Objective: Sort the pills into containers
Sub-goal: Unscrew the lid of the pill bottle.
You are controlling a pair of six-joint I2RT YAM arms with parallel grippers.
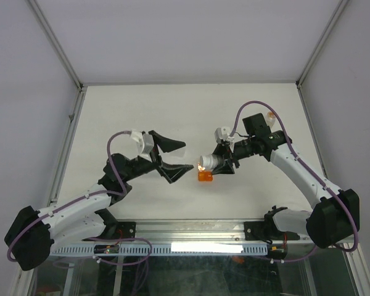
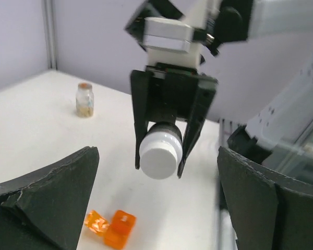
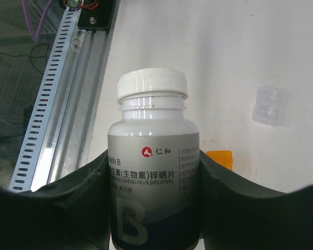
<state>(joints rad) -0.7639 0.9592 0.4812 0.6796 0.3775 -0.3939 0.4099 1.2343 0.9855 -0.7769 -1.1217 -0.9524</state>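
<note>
My right gripper [image 1: 213, 165] is shut on a white bottle [image 3: 154, 172] with a white cap and a grey-to-dark label, held above the table with its cap pointing at my left gripper. The bottle also shows in the left wrist view [image 2: 159, 153] and in the top view [image 1: 206, 163]. My left gripper [image 1: 186, 156] is open and empty, its fingers [image 2: 47, 198] apart on either side of the bottle's cap and short of it. A stubby orange cup [image 2: 120, 229] lies on the table below the bottle, with a translucent orange piece [image 2: 96, 221] beside it. A clear vial [image 2: 84, 100] with tan bits inside stands far off. No loose pills show.
The orange cup also shows in the top view [image 1: 205, 176] and in the right wrist view [image 3: 219, 158]. A small clear square piece [image 3: 272, 105] lies on the table beyond it. The clear vial stands at the back right [image 1: 272, 115]. A slotted metal rail [image 3: 52, 109] runs along the near edge.
</note>
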